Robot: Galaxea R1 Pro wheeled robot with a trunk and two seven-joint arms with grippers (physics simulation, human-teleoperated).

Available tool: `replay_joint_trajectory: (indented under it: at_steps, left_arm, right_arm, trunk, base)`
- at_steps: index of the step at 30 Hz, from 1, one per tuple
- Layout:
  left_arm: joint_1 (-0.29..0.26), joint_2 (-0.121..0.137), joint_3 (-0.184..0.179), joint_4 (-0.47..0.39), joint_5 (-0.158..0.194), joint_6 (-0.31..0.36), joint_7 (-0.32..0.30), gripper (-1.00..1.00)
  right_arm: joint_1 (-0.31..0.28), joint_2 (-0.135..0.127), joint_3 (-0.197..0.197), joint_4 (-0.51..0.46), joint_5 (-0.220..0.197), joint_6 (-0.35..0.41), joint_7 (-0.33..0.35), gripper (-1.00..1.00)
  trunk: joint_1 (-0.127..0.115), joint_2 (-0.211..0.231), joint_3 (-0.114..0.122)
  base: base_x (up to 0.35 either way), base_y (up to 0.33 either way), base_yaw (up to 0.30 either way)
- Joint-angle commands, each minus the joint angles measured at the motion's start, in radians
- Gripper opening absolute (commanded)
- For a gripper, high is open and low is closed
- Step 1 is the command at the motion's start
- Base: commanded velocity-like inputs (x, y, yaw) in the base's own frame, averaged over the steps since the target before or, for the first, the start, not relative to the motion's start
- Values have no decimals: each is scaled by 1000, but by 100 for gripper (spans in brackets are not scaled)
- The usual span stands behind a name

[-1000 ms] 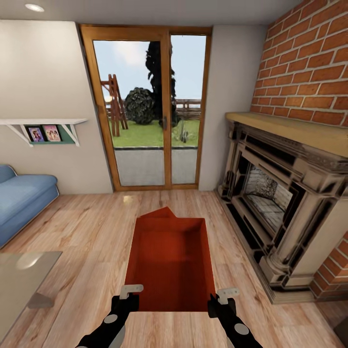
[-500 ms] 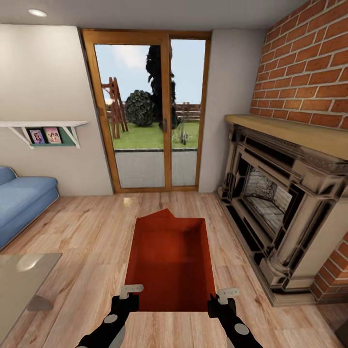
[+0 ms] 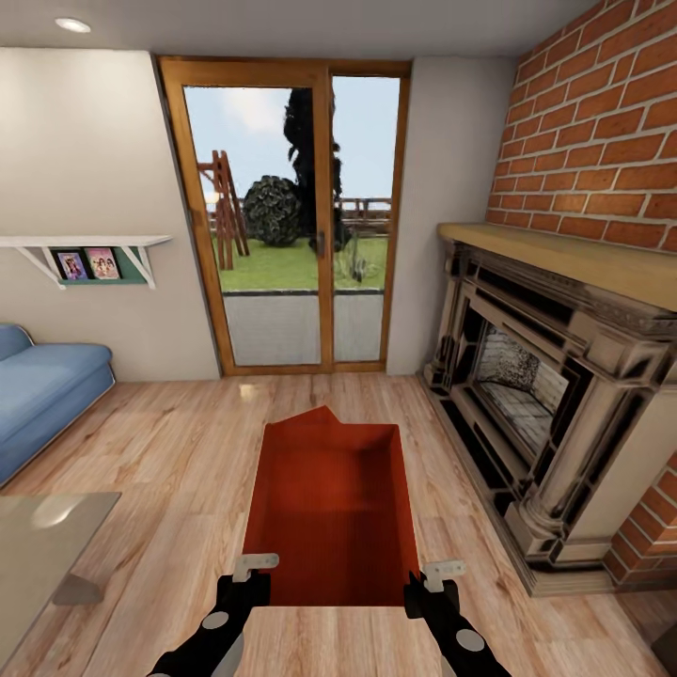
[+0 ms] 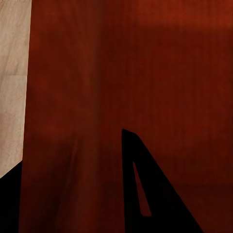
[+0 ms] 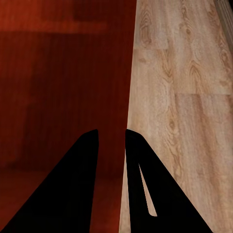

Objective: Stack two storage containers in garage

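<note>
Between your two pincers sits the storage container [image 3: 329, 508], held at its near corners: your right pincer [image 5: 110, 141] straddles its thin side wall, your left pincer [image 4: 73, 160] likewise. Expect it light, stiff-walled and a little slippery; keep both sides level.

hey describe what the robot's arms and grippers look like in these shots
Both arms are glossy black with a round grey disc near each wrist. The left gripper and right gripper have pale grey, flat camera housings in the head view. In the wrist views, the fingers appear as black tapering wedges, one with a narrow slot.
</note>
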Motion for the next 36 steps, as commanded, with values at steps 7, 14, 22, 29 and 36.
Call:
replay_joint_trajectory:
  at_steps: [7,14,22,29,36]
  left_arm:
    - [-1,1,5,4,1,-4,44,-100]
    - [-1,1,6,4,1,-4,44,-100]
    - [-1,1,7,4,1,-4,44,-100]
    - [-1,1,7,4,1,-4,44,-100]
    - [-1,1,6,4,1,-4,44,-100]
  right_arm:
    - [-2,-1,12,-6,-7,-40,15,-100]
    - [-2,-1,12,-6,-7,-40,15,-100]
    - [-2,-1,12,-6,-7,-40,15,-100]
    - [-2,-1,12,-6,-7,-40,15,-100]
    - [-2,-1,12,-6,-7,-40,14,-100]
  trunk:
    - [1,-2,1]
    - [1,-2,11]
    - [1,-2,23]
    - [1,-2,33]
    - [1,-2,34]
  base:
    - [0,0,-24]
    - [0,0,-74]
    - [0,0,-76]
    - [0,0,-27]
    - [0,0,77]
